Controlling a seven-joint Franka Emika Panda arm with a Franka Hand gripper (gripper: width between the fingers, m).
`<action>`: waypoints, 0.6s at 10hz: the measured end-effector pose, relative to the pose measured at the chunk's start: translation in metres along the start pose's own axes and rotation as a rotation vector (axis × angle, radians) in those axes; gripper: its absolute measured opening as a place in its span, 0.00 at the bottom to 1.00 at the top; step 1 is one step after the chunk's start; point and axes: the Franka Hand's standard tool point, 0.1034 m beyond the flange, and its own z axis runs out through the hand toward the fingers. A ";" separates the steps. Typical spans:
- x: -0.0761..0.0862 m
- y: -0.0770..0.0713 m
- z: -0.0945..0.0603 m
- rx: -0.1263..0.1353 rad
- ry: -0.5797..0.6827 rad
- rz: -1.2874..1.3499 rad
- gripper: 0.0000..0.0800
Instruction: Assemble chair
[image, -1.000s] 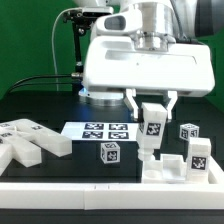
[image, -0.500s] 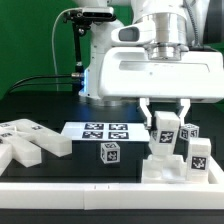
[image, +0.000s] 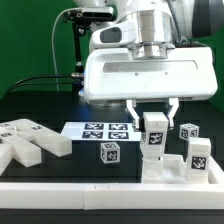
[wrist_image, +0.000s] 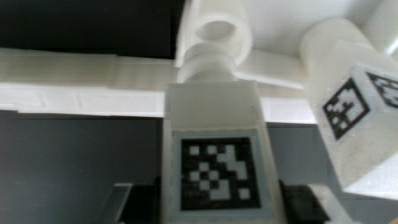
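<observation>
Notes running L to R, ext. view. Loose bars (image: 30, 142) are lying heaped at far left on the black counter (image: 40, 108), well apart from the arm. Marker board (image: 100, 128) is sitting flat near ctr, w/ a small tagged cube (image: 109, 151) standing just in front of it.

Right of ctr, claw (image: 154, 120) is hanging under the big white wrist housing and clamping a white post (image: 154, 142) between both fingers. Jaws are part-closed on it and post is standing upright w/ tag facing camera. Wrist view is showing the same: dark fingers (wrist_image: 128, 205) are flanking the post's tagged face.

Chair (image: 185, 166), only partly built, is sitting at far right. Its low slab is carrying a tagged upright (image: 198, 152). Post's lower end is meeting or nearly meeting the slab's near-left corner. Can't tell if it is seated or just hovering.

Judgement: step in hand is fitting this post into the slab, prob. as a leg or back support. Task is looking well short of done, since the heap is waiting unused.

Next move is calling for keeping the post plumb, lining it up w/ its socket (hidden here), then pressing or turning straight down w/o nudging the upright beside it. Release only once it's seated firm.
</observation>
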 end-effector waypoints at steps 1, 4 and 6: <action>-0.003 0.000 0.004 -0.003 0.000 0.002 0.36; -0.008 0.000 0.013 -0.005 -0.008 0.005 0.36; -0.014 -0.003 0.020 -0.005 -0.014 0.007 0.36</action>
